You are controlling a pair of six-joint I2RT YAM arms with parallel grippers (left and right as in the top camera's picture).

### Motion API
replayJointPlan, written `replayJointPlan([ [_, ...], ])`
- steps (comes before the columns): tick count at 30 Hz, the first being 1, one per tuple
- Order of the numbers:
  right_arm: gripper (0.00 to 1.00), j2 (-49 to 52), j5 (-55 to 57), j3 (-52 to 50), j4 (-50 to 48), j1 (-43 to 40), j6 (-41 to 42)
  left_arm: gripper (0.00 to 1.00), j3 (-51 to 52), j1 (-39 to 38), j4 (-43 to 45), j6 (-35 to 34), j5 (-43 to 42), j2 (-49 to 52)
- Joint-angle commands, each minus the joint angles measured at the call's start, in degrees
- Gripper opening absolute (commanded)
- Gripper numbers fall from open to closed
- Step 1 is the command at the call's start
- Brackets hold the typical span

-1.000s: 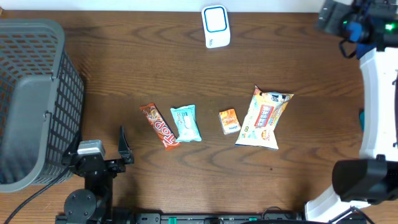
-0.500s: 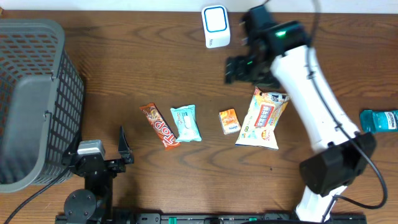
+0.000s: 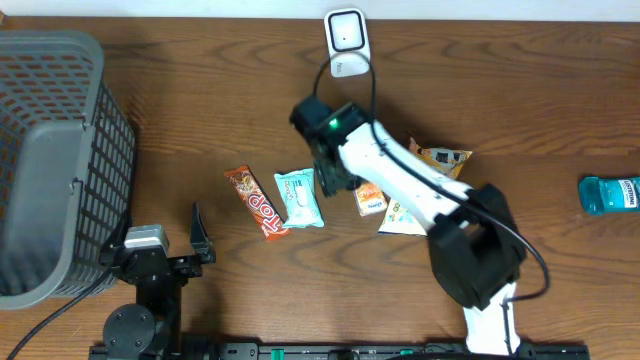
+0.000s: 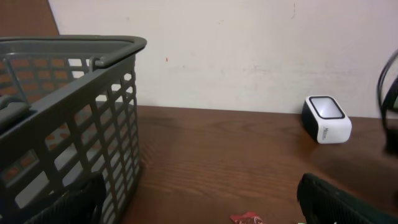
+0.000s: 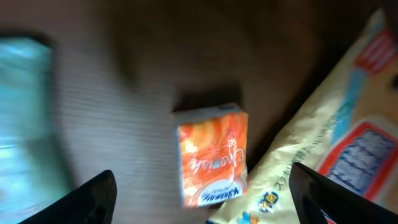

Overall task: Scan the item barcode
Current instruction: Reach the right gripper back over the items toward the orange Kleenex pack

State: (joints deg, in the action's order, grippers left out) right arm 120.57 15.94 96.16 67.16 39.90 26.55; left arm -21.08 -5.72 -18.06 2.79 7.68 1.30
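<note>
Presently, the following are recorded.

- Right gripper (image 5: 208,196): a second ago it was parked at the table's right edge, and half a second ago it was seen near the scanner (image 3: 347,42). It is now brought low over the row of goods. Its fingers (image 5: 93,199) are spread wide and nothing is held.
- Orange box (image 5: 211,158): it lies flat on the table below and between those fingers. It is untouched and unmoved since the earlier frames, and in the overhead view it is half covered by the arm.
- Yellow snack bag (image 5: 336,143): just beside the box, position unchanged.
- Teal packet (image 3: 300,198) and red bar (image 3: 257,202): unchanged, on the box's other side.
- Teal bottle (image 3: 609,193): hidden by the arm a second ago, it is now seen at the right edge.
- Left gripper (image 4: 202,205): unchanged, jaws held wide and empty beside the basket (image 3: 50,160).
</note>
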Motion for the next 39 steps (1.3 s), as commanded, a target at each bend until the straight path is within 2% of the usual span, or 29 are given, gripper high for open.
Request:
replayJointPlan([
  [1, 0.82, 1.03, 3.26, -2.01, -0.76, -0.15, -0.02, 0.98, 0.02, 0.28, 0.07, -0.31, 0.28, 0.02],
  [5, 0.7, 1.4, -0.26, -3.5, -2.14, -0.31, -0.02, 0.98, 0.02, 0.28, 0.04, -0.31, 0.28, 0.02],
  [10, 0.66, 1.4, -3.06, -3.87, -4.42, -0.15, 0.02, 0.98, 0.02, 0.28, 0.07, -0.31, 0.28, 0.02],
  [14, 0.54, 1.4, -3.28, -3.93, -5.35, -0.15, 2.25, 0.98, 0.02, 0.28, 0.07, -0.31, 0.28, 0.02],
  [19, 0.47, 1.4, -4.04, -5.27, -7.56, -0.15, 3.89, 0.98, 0.02, 0.28, 0.07, -0.31, 0.28, 0.02],
  [24, 0.47, 1.4, -4.46, -9.31, -11.39, -0.15, 4.94, 0.98, 0.02, 0.28, 0.07, -0.31, 0.28, 0.02],
  [27, 0.28, 1.4, -4.48, -11.04, -11.72, -0.2, 6.99, 0.98, 0.02, 0.28, 0.07, -0.31, 0.28, 0.02],
  [30, 0.15, 1.33, -5.01, -10.99, -11.93, -0.22, 8.04, 0.98, 0.02, 0.28, 0.07, -0.31, 0.28, 0.02],
  [34, 0.02, 1.22, -5.16, -9.44, -11.85, -0.7, 14.86, 0.98, 0.02, 0.28, 0.07, -0.31, 0.28, 0.02],
  [39, 0.02, 1.22, -7.82, -7.26, -10.82, -3.43, 32.0, 0.98, 0.02, 0.28, 0.07, -0.31, 0.28, 0.02],
])
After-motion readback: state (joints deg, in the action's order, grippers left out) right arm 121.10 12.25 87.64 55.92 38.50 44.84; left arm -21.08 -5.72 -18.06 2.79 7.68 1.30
